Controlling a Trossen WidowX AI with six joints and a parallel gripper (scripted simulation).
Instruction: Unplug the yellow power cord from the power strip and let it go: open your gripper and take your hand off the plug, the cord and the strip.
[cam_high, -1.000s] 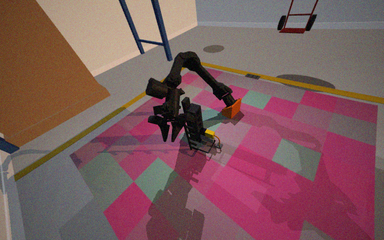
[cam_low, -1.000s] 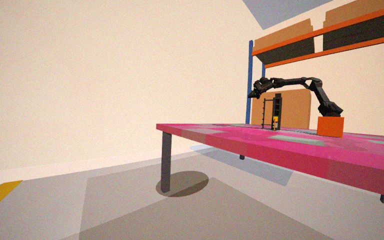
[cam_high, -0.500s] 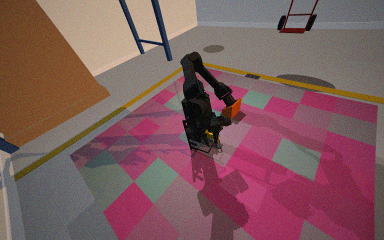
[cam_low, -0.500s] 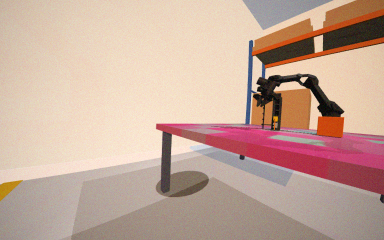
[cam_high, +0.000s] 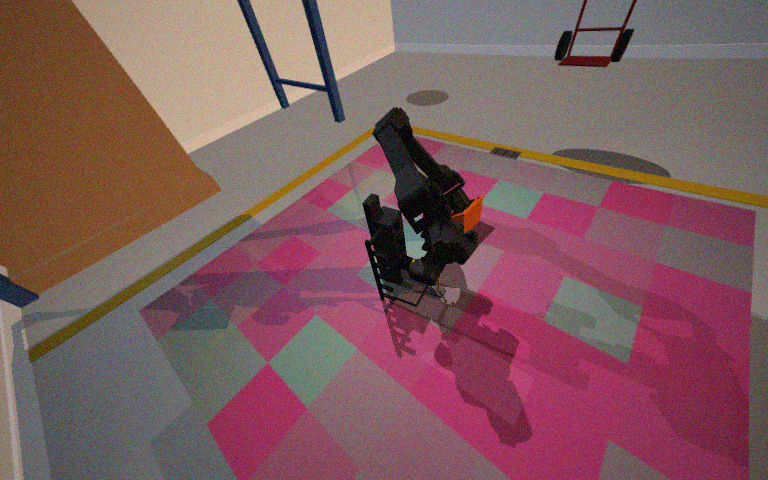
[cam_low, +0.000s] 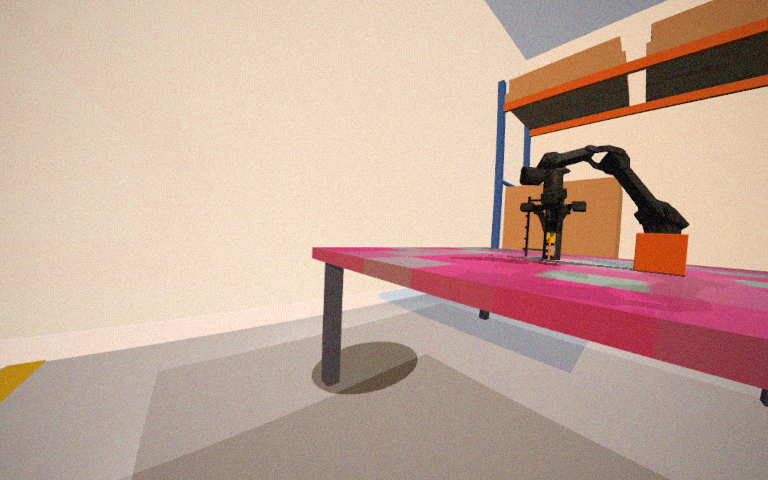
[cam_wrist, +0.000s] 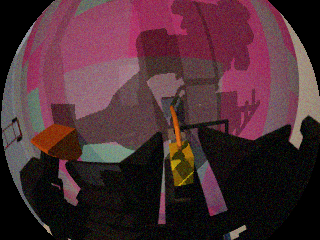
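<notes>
Top view: reaching down over the worktop (cam_high: 572, 390) (cam_low: 396, 261) with the gripper (cam_high: 423, 276) (cam_low: 550, 230) (cam_wrist: 180, 134), close beside the upright strip (cam_high: 387, 240) (cam_low: 557, 249); mostly hidden by the gripper, a sliver of yellow plug (cam_high: 412, 260) (cam_low: 551, 235) (cam_wrist: 181, 164), with the cord (cam_high: 439, 284) (cam_low: 548, 251) (cam_wrist: 175, 119) just beside the fingers. Exterior view: pointing down, with the plug at the fingertips and the cord below. Wrist view: partly open around the plug, with gaps on both sides and no grip on it; cord leading away beyond the fingertips.
</notes>
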